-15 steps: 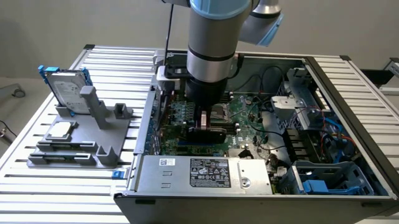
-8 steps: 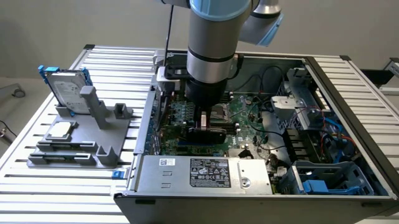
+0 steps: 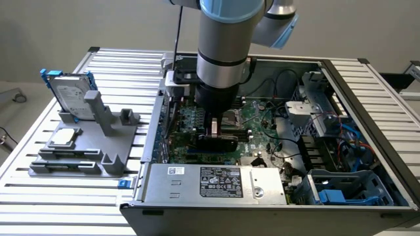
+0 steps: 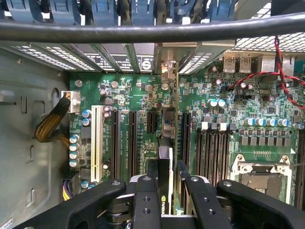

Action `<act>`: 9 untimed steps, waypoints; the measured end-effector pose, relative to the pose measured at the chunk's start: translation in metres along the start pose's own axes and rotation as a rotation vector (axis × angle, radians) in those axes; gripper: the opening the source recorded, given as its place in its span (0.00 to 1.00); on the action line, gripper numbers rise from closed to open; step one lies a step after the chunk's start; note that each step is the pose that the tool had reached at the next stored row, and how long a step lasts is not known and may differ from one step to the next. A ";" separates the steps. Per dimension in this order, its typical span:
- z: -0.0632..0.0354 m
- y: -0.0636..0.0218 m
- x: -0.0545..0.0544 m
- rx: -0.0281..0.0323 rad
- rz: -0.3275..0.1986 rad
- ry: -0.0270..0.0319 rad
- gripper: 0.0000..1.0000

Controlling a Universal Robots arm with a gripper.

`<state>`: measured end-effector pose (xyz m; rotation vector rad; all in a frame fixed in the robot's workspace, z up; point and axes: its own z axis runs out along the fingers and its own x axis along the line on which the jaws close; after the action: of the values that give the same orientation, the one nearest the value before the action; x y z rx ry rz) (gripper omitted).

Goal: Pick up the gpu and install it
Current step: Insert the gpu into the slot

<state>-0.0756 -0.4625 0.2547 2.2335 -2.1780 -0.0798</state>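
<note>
While I hold the gpu (image 3: 220, 143) inside the open case (image 3: 367, 93), my end effector (image 3: 215, 129) pinches it across its two faces, with the fingers (image 4: 145, 200) bearing on the card from either side. The gpu (image 4: 165, 143) stands on edge over the board (image 4: 128, 95). It runs between the black slots (image 4: 132, 143) toward the rear wall of the case, with its bracket (image 4: 167, 64) close to the vented covers there. I cannot tell whether the card edge is already in a slot or just above one.

Hazards, as I judge them:

- Misalignment. If the card edge sits beside the slot rather than over it, downward force would load the board and the contacts instead of seating them.
- Tilt. If my grip is off-centre along the card, one end could seat while the other stays raised.
- Bracket fouling. The bracket could catch on the rear wall and hold the card off.
- Slip. The shroud looks like smooth plastic, so the card could slide in my grip under load.
- Cables. The red wire (image 4: 281, 71) lies apart from the card, so I rate this risk low.

The drive (image 3: 69, 96) and the chip (image 3: 64, 137) rest in a holder on the counter (image 3: 39, 196), well apart from the work.
</note>
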 end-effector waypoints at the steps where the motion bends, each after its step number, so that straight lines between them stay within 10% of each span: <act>1: 0.0000 0.0000 0.000 -0.0007 0.000 0.0002 0.27; 9: -0.0045 0.0003 0.000 -0.0069 -0.001 -0.0002 0.41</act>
<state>-0.0757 -0.4625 0.2592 2.2306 -2.1738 -0.0874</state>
